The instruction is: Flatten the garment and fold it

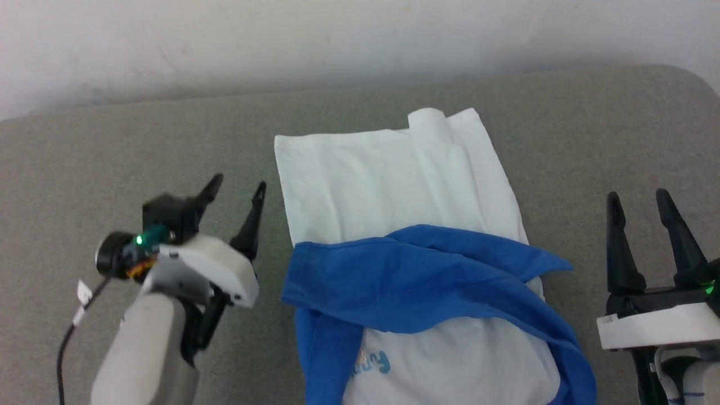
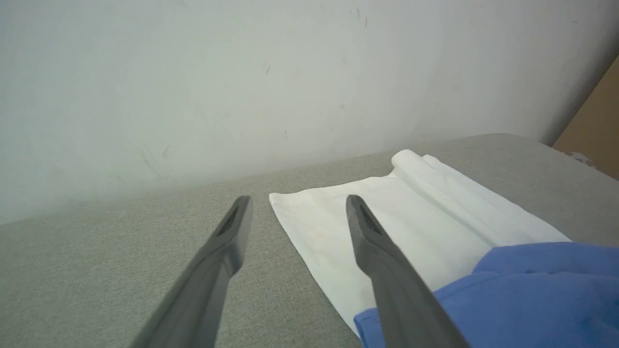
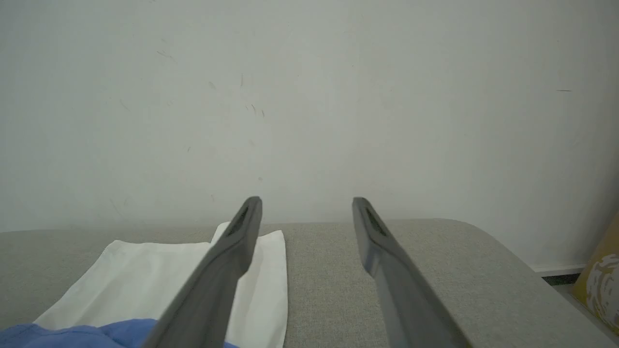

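We find the left gripper (image 1: 239, 184) at the lower left of the head view. Its two dark fingers stand apart and hold nothing. It hovers over the grey padded surface (image 1: 112, 152), just beside the left edge of the garment (image 1: 388, 180). In the left wrist view, one finger crosses the white cloth at centre frame. It does not touch the cloth.

The garment occupies the centre of the head view, from upper centre down to the bottom edge. Its white body lies as a narrow panel, with a rolled ridge at its upper right corner. A bright blue sleeve (image 1: 427, 270) lies rumpled across the lower half. Below it, at bottom centre, we see light-blue lettering (image 1: 380, 363) and part of a small tan patch (image 1: 364, 355).

The right gripper (image 1: 638, 197) sits at the lower right, fingers pointing up the frame, spread apart and empty. It stands near the garment's right edge but clear of it. In the right wrist view, the white cloth lies at the lower left, and a pale wall (image 3: 309, 96) spans the upper half.
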